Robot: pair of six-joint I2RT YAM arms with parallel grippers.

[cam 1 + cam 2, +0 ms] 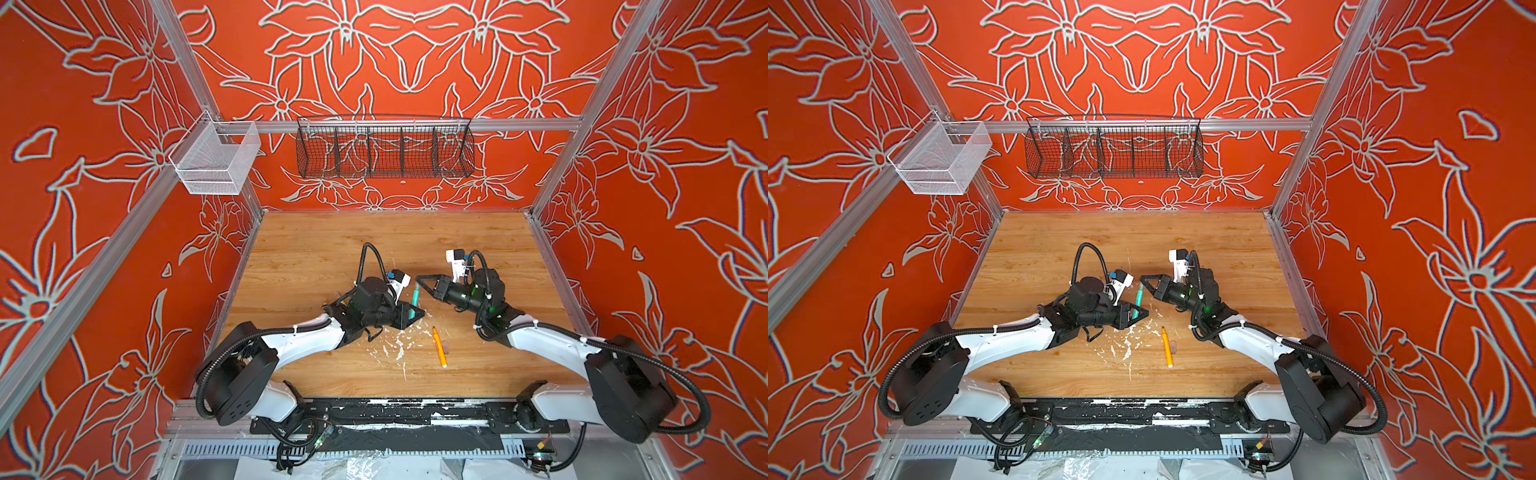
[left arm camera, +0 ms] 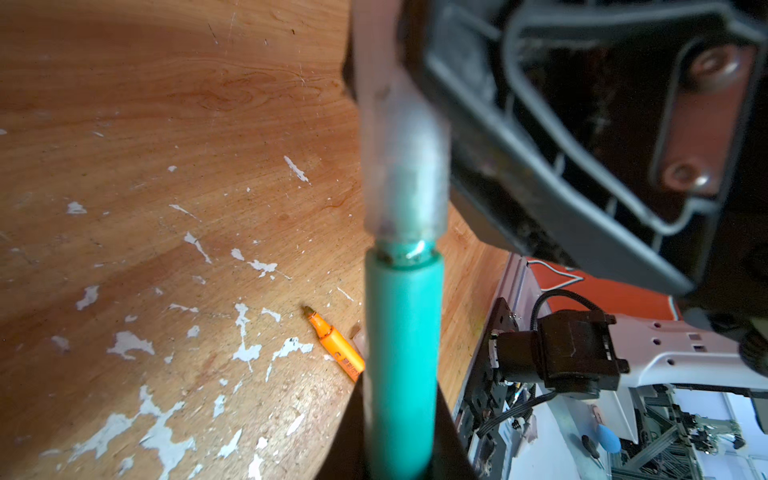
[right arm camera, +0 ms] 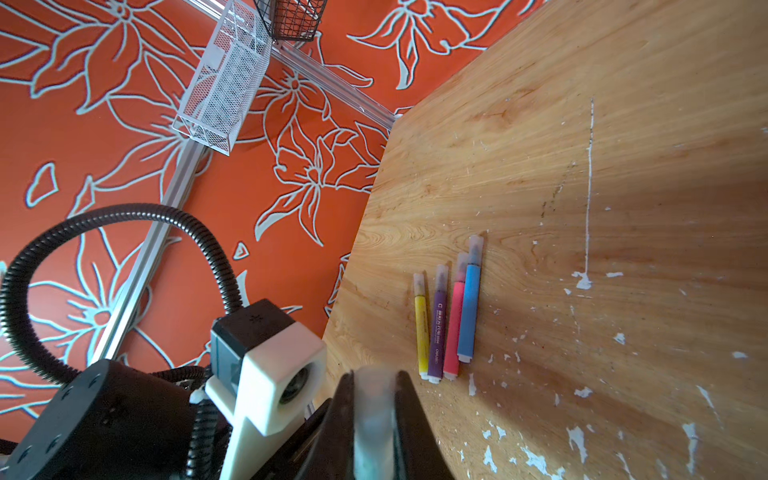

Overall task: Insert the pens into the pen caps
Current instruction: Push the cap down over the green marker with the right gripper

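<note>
Green pen (image 1: 414, 299) is held tight by left gripper (image 1: 415, 314) over bench (image 1: 311, 257). Clear cap (image 2: 401, 174), sat on pen's tip, is pinched by right gripper (image 3: 374, 395). Orange pen (image 1: 439, 348) is laid on bench nr them.

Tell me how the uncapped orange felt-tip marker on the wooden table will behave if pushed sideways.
The orange felt-tip marker has a round barrel lying flat on the smooth wooden table, so it would probably roll. It looks like a short straight plastic tube, likely stiff and light. Its bare pointed tip might smear or dent if pushed nose-first.
</note>
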